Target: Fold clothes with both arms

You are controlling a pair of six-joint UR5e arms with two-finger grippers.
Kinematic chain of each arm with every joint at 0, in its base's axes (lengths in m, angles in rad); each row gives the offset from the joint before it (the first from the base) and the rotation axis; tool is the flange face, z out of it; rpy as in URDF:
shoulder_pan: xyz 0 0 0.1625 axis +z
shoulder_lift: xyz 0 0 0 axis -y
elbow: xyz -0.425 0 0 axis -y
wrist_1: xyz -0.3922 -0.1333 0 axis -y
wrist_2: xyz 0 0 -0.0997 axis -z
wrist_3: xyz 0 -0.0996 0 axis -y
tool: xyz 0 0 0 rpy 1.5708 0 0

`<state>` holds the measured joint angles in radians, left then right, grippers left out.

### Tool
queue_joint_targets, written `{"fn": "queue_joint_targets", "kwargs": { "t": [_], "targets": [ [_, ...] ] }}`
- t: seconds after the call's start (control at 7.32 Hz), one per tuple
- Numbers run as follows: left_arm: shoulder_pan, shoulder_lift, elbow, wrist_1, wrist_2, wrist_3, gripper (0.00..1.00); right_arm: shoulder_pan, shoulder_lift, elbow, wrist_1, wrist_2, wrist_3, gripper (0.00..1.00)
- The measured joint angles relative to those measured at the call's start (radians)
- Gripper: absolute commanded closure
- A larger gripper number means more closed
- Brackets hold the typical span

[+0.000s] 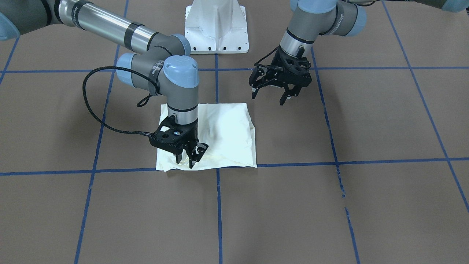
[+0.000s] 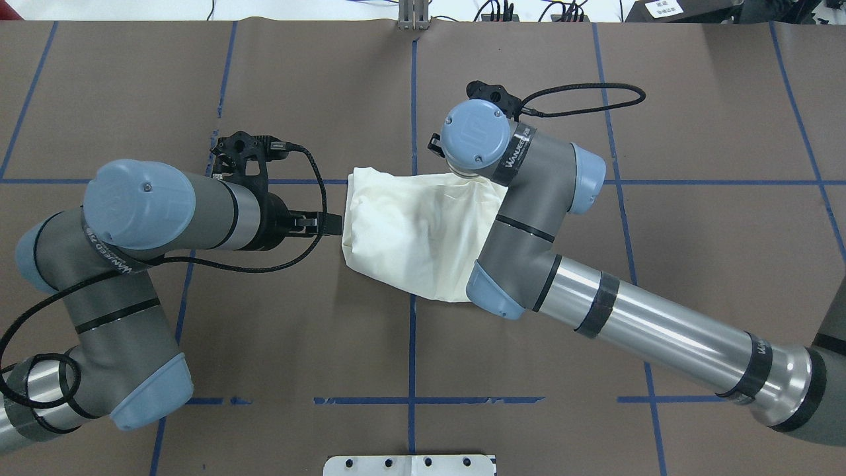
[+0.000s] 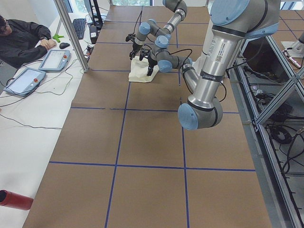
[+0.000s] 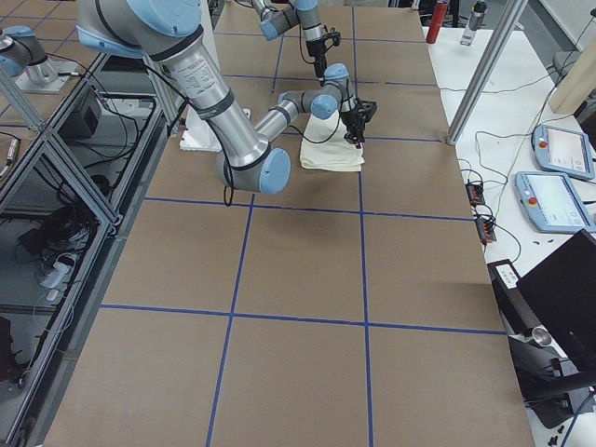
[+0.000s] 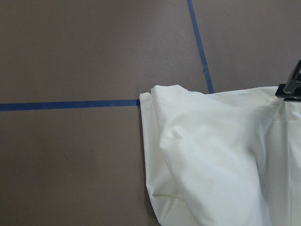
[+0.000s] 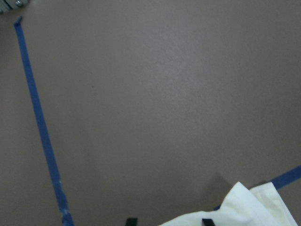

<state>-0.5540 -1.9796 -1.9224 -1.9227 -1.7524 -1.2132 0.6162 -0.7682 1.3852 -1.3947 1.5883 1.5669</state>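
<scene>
Right gripper opening, shirt edge directly beneath; left gripper spread, shirt just beside, 1 corner nearest.

**Around the work area**

We saw a brown surface marked into squares by blue tape lines. At the side bench a seated person rested near two tablet-like pendants, with a keyboard beyond. A red cylinder lay at the near edge.
</scene>
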Motion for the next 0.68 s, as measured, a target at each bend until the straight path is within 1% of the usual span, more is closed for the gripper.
{"fn": "queue_joint_targets", "kwargs": {
  "t": [0.14, 0.27, 0.55, 0.68],
  "targets": [
    [0.011, 0.0, 0.013, -0.035, 0.006, -0.047, 0.03, 0.037, 0.003, 0.018, 0.002, 0.055, -0.045, 0.0],
    [0.032, -0.001, 0.048, -0.109, 0.035, -0.115, 0.1, 0.06, 0.001, 0.032, 0.004, 0.09, -0.07, 0.0],
    [0.075, -0.009, 0.149, -0.292, 0.112, -0.232, 0.09, 0.074, -0.001, 0.041, 0.005, 0.109, -0.084, 0.0],
    [0.082, -0.011, 0.197, -0.385, 0.126, -0.257, 0.09, 0.075, -0.002, 0.044, 0.005, 0.11, -0.085, 0.0]
  ]
}}
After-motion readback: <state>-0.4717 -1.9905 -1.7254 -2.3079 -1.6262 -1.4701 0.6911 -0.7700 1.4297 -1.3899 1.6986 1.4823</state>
